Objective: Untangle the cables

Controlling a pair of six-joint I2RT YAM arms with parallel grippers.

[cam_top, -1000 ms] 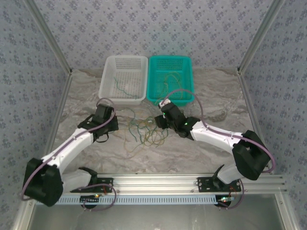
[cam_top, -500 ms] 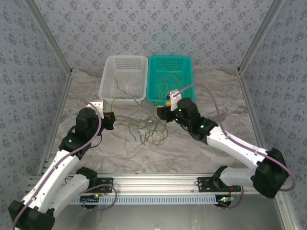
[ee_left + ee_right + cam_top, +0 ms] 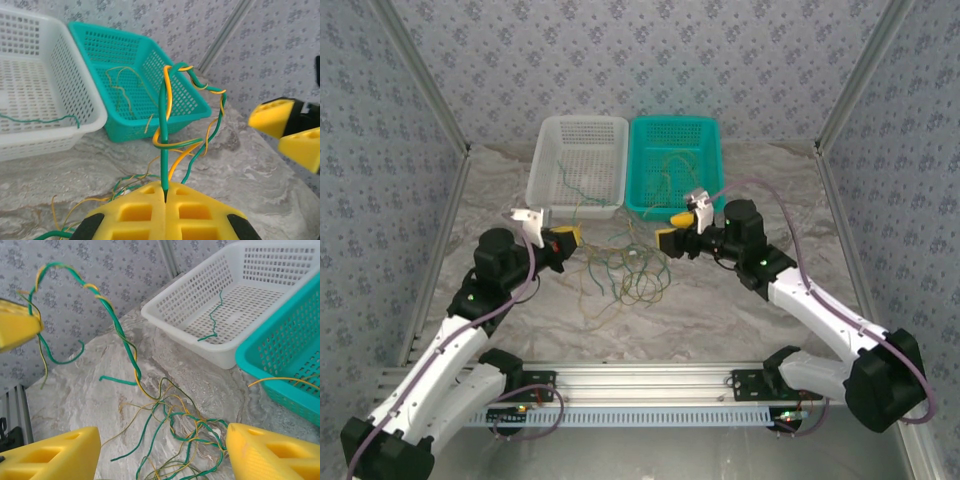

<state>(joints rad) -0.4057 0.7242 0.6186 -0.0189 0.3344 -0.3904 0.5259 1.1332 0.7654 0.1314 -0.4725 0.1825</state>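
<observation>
A tangle of dark green and yellow-tan cables [image 3: 630,275] lies on the marble tabletop between the two arms. My left gripper [image 3: 565,240] hangs left of the pile, shut [image 3: 165,192] on one green cable [image 3: 162,125]. That cable rises straight from the pads, with a yellow strand twisted round it, then trails down to the pile. My right gripper [image 3: 672,230] hovers at the pile's right side, open [image 3: 162,440], with nothing between its yellow fingers. The tangle [image 3: 195,435] lies on the table below them.
Behind the pile stand a white basket [image 3: 542,160] holding one green cable [image 3: 575,185] and a teal basket [image 3: 717,165] holding yellow-tan cables [image 3: 672,165]. Patterned walls and metal posts close in the sides and back. An aluminium rail runs along the near edge.
Both arms have risen from the table. The left gripper has lifted a green cable up and to the right. The right gripper has drawn back to the right and its jaws have spread wider.
</observation>
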